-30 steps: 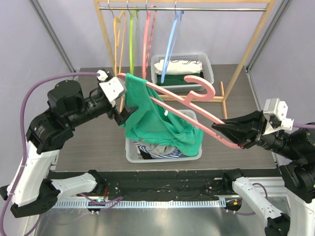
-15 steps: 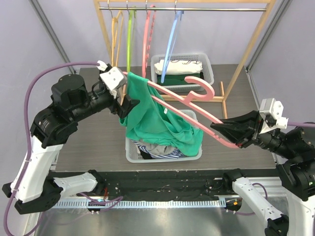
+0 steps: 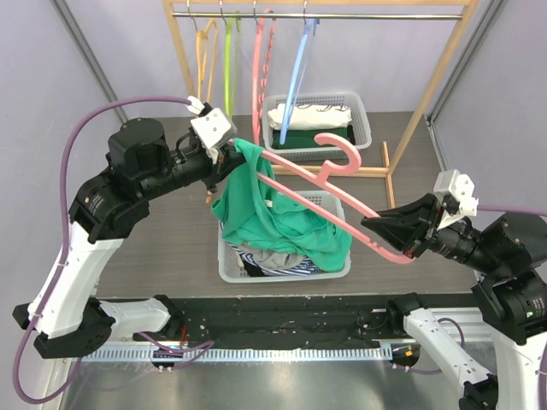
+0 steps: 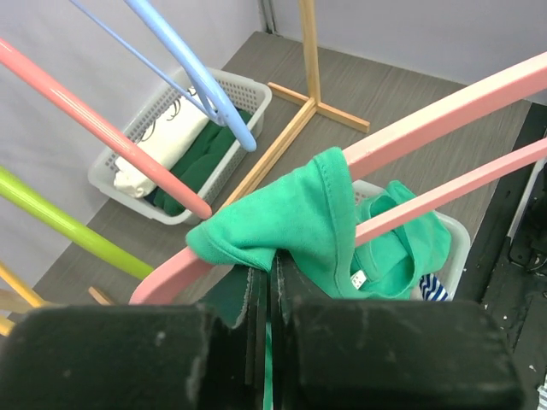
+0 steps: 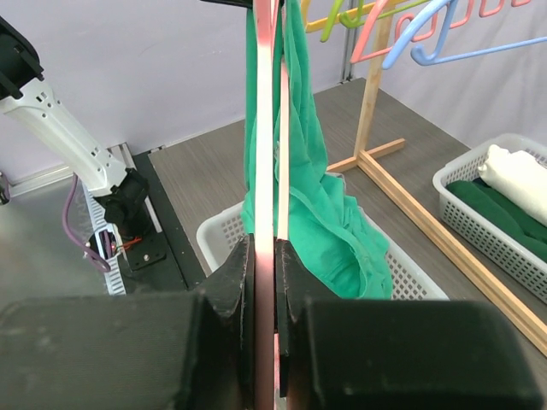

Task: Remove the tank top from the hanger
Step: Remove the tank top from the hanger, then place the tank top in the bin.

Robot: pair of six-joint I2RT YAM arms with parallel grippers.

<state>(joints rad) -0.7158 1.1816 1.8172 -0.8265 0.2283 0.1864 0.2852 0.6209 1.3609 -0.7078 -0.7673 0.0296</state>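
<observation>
Your left jaws [image 4: 267, 278] are closed on a pinch of the green tank top [image 4: 291, 213], right where its strap loops over the tip of the pink hanger [image 4: 444, 111]. Your right jaws [image 5: 267, 248] are clamped on the hanger's opposite end.

The hanger's long axis runs straight from one grip to the other, and the cloth is bunched at the left end, so the left arm is nearer. The strap likely has to slide outward past that tip, away from the right arm.

The overhead view shows the rest of the tank top sagging from the hanger into the white basket [image 3: 224, 260] on the tabletop. The left wrist view shows the strap's wrap over the tip. The right wrist view looks down the bars, with the green cloth hanging beside them.
</observation>
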